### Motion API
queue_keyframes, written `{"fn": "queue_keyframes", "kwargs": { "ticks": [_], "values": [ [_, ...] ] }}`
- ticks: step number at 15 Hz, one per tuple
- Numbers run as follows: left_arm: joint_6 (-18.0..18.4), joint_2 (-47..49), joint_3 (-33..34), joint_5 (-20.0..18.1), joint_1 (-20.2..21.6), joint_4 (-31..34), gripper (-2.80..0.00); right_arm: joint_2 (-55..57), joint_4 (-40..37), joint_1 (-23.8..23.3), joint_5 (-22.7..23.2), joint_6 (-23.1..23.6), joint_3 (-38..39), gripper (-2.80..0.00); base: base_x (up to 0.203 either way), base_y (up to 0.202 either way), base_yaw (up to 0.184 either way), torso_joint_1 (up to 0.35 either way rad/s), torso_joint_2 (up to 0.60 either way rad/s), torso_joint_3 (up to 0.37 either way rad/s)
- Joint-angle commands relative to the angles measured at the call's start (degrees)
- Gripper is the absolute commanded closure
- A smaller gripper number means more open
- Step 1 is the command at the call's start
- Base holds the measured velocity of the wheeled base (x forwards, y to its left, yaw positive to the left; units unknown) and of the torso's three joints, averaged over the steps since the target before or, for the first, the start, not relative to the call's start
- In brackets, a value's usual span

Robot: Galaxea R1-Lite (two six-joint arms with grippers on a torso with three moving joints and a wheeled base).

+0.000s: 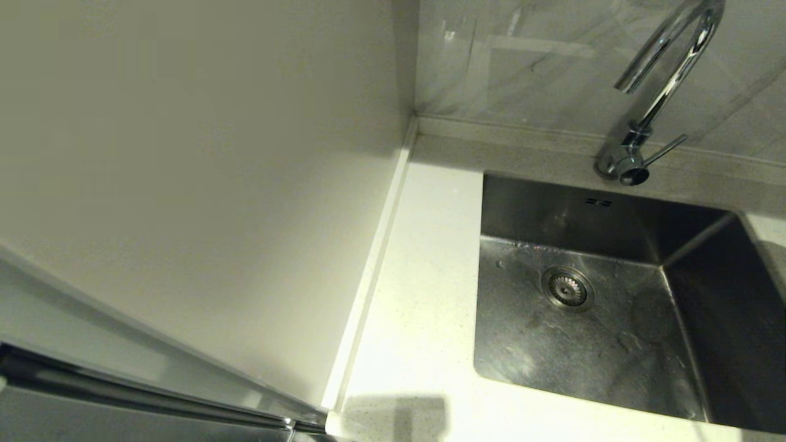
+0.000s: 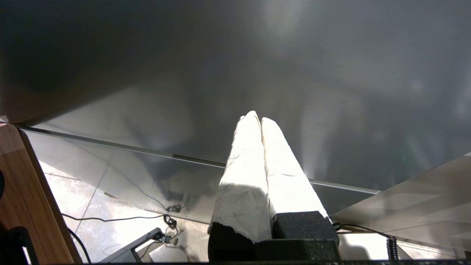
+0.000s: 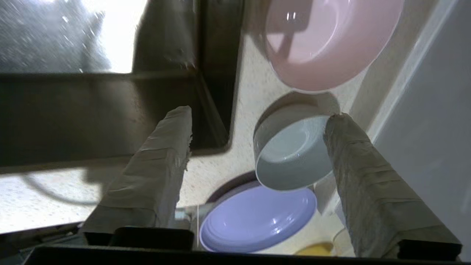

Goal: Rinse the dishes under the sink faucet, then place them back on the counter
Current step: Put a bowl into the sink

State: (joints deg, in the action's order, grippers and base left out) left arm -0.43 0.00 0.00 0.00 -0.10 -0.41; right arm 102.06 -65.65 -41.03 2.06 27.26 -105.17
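Observation:
The steel sink (image 1: 552,215) lies empty under the chrome faucet (image 1: 666,73), whose lever (image 1: 666,150) sticks out at its base. No dishes or grippers show in the head view. In the right wrist view my right gripper (image 3: 259,114) is open over the white counter (image 3: 217,165), beside a sink (image 3: 92,114) corner. The pale blue-white bowl (image 3: 290,158) sits below and between its fingers, close to one fingertip (image 3: 336,121). The lilac plate (image 3: 254,221) lies beside the bowl and the pink bowl (image 3: 323,40) beyond it. My left gripper (image 2: 257,117) is shut on nothing, low beside a dark cabinet front.
A cream wall panel (image 1: 184,153) rises left of the counter (image 1: 424,276), with a low raised edge along the back. Something yellow (image 3: 316,249) lies past the plate. Cables (image 2: 121,217) run over the floor below the left arm.

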Motion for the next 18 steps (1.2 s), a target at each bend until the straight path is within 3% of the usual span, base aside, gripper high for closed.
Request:
{"fn": "queue_keyframes", "kwargs": {
  "ticks": [1, 5, 11, 14, 18],
  "values": [
    [0.0, 0.0, 0.2, 0.0, 0.0, 0.0, 0.00, 2.7, 0.0, 0.1, -0.2, 0.3, 2.1, -2.80, 0.000, 0.000, 0.000, 0.000, 0.00, 0.000],
    [0.0, 0.0, 0.2, 0.0, 0.0, 0.0, 0.00, 6.6, 1.4, 1.7, 0.9, 0.3, 2.7, -2.80, 0.000, 0.000, 0.000, 0.000, 0.00, 0.000],
    [0.0, 0.0, 0.2, 0.0, 0.0, 0.0, 0.00, 10.3, 16.9, 3.0, 2.3, -0.4, 4.4, -2.80, 0.000, 0.000, 0.000, 0.000, 0.00, 0.000],
    [0.0, 0.0, 0.2, 0.0, 0.0, 0.0, 0.00, 11.1, 23.0, 2.9, -2.1, -1.5, 5.2, -2.80, 0.000, 0.000, 0.000, 0.000, 0.00, 0.000],
    [0.0, 0.0, 0.2, 0.0, 0.0, 0.0, 0.00, 10.9, 23.7, 2.6, -9.4, -4.8, 5.1, -2.80, 0.000, 0.000, 0.000, 0.000, 0.00, 0.000]
  ]
}}
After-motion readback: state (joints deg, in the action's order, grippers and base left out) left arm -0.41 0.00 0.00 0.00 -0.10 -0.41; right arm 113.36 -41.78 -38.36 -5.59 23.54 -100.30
